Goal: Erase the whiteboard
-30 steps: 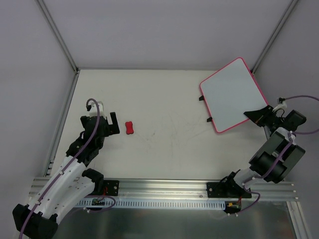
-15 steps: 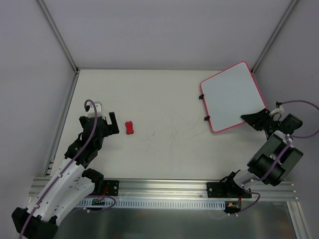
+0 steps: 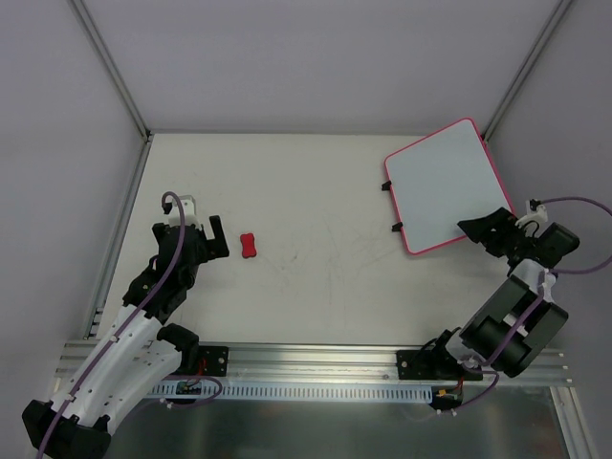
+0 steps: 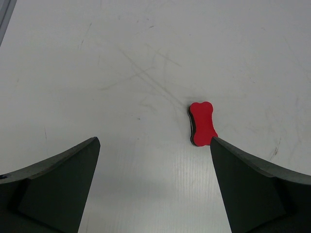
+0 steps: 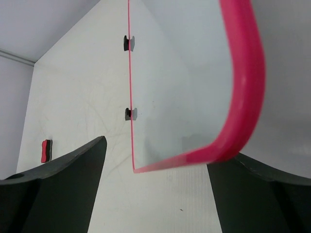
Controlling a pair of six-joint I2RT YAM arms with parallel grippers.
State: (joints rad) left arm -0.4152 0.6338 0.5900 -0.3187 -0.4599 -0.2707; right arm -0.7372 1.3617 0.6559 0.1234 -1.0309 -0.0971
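The whiteboard (image 3: 445, 185), white with a pink frame and two black clips (image 3: 392, 207) on its left edge, lies tilted at the table's back right; no writing shows on it. My right gripper (image 3: 486, 228) sits at its near right corner. In the right wrist view the board (image 5: 184, 68) has that pink corner (image 5: 243, 111) just ahead of the right gripper (image 5: 154, 155), whose jaws stand wide apart, holding nothing. The red bone-shaped eraser (image 3: 250, 245) lies left of centre. My left gripper (image 3: 205, 231) is open just left of it, and the eraser (image 4: 202, 123) shows ahead of the right finger (image 4: 252, 189).
Grey walls and metal posts close in the table on three sides; the board's far corner is near the right post (image 3: 521, 76). An aluminium rail (image 3: 316, 359) with both arm bases runs along the near edge. The eraser (image 5: 46, 149) shows far off in the right wrist view.
The right gripper opened and let go of the whiteboard's near corner, then drew back slightly. The board shifted a little and settled at a tilt. The left arm barely moved.
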